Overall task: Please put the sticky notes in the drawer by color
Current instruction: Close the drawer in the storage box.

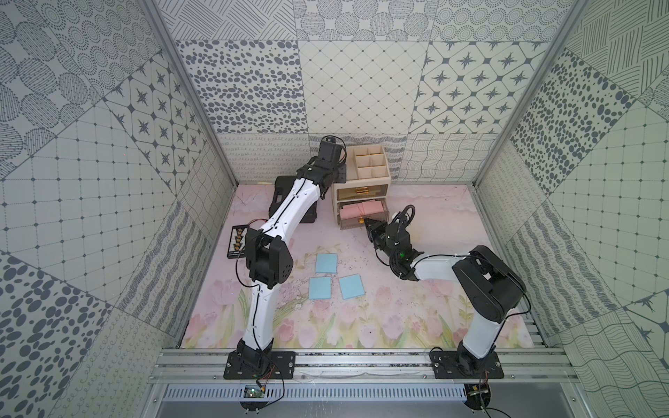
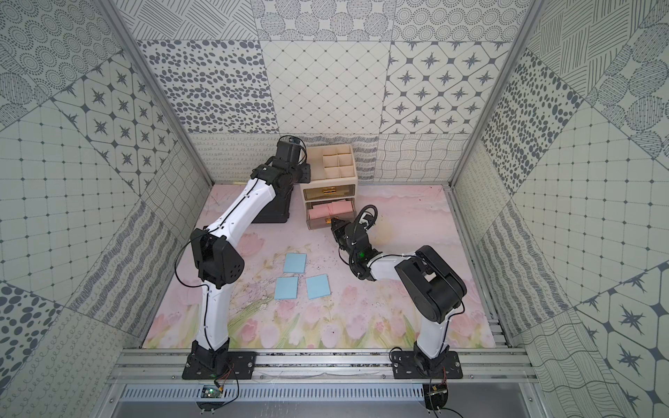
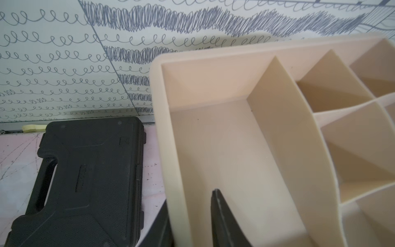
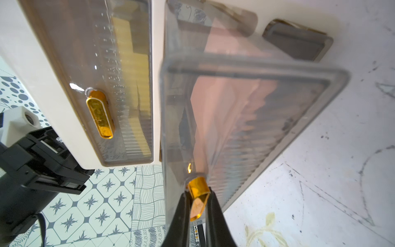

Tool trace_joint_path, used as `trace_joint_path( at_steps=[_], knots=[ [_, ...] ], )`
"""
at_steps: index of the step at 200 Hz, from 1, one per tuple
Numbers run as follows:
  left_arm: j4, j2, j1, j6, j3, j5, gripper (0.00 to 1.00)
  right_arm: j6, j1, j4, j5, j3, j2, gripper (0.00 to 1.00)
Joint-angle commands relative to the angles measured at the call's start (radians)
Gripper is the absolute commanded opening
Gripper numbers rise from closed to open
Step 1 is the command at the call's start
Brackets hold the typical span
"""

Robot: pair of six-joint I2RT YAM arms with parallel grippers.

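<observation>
Pinching the gold handle [image 4: 197, 205] of the cabinet's [image 1: 362, 181] middle drawer [image 1: 349, 225]: right gripper [image 4: 198, 192], fingers tight on it. The drawer stands out in front of the cabinet, pink sticky notes [image 1: 362, 210] inside. Left gripper [image 3: 190, 195] straddles the cabinet's tray wall [image 3: 168, 132]; whether it presses the wall, cannot tell. Three blue sticky notes [image 1: 326, 263] lie well in front of the cabinet, with open mat [image 1: 434, 253] around them. Black case [image 3: 89, 171] sits just beside the cabinet.

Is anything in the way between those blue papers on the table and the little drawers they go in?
Nothing lies on the mat between the blue sticky notes and the drawer cabinet. But the only open drawer holds pink notes, with the right gripper shut on its gold handle; the drawer above, holding yellow notes, is closed.
</observation>
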Motion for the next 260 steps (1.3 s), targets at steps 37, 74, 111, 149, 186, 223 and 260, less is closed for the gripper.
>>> trace_joint_path(
  at_steps=[37,74,111,149,186,223,260],
  knots=[
    [-0.165,0.032,0.004,0.087,0.049,0.143,0.00,-0.113,-0.002,0.038,-0.005,0.080,0.033,0.00],
    [-0.187,0.039,0.003,0.097,0.064,0.193,0.00,-0.113,-0.002,0.048,0.020,0.091,0.055,0.00],
    [-0.256,0.053,0.002,0.088,0.122,0.259,0.00,-0.098,-0.003,0.044,0.050,0.121,0.066,0.00],
    [-0.310,0.048,0.002,0.047,0.146,0.285,0.00,-0.036,-0.003,0.062,0.104,0.110,0.060,0.00],
    [-0.364,0.047,-0.009,0.027,0.168,0.290,0.00,-0.006,0.001,0.102,0.179,0.076,0.033,0.00],
    [-0.444,0.068,-0.014,0.024,0.224,0.277,0.00,-0.015,0.003,0.119,0.190,0.067,0.005,0.00],
    [-0.469,0.066,-0.022,0.000,0.194,0.268,0.00,-0.027,0.006,0.158,0.237,0.041,-0.013,0.00]
  ],
)
